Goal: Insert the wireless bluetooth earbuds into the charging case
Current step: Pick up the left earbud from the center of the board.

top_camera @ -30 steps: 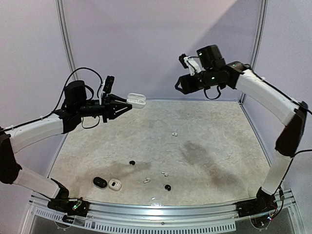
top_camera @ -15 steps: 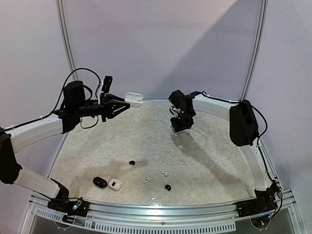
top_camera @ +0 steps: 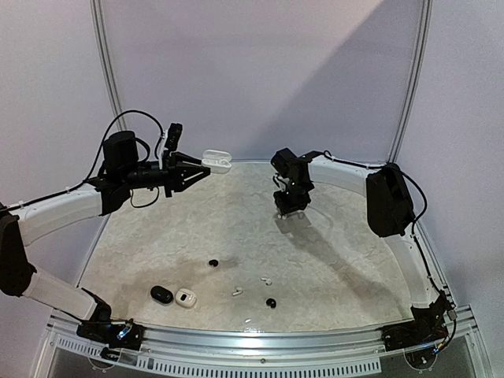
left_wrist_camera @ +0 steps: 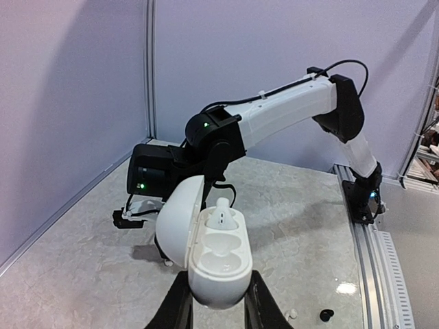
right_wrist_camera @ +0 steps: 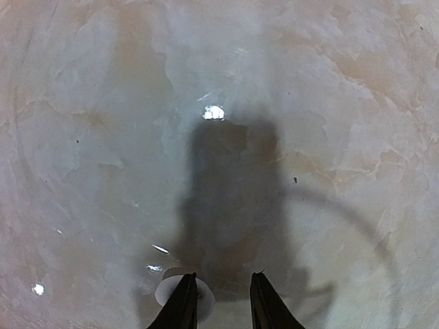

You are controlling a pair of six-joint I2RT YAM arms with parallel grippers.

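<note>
Earbuds (top_camera: 266,280) lie loose near me. Farther out, my right gripper (right_wrist_camera: 223,298) stands narrowly open on the tabletop (right_wrist_camera: 309,103), one white earbud (right_wrist_camera: 162,290) at its finger, so I'm picking. Far left, my left gripper (left_wrist_camera: 215,305) clamps the open charging case (left_wrist_camera: 216,253); next: pinch squarely, carry over.

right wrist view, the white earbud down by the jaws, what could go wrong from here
1. The white earbud sits off-centre, mostly under one finger rather than in the gap between the right jaws. Closing now could pinch only its edge or flick it across the table.
2. The charging case in the left jaws is held above the table, one seated earbud inside and one slot empty. A skewed grip could make the bud miss that slot and drop.
</note>
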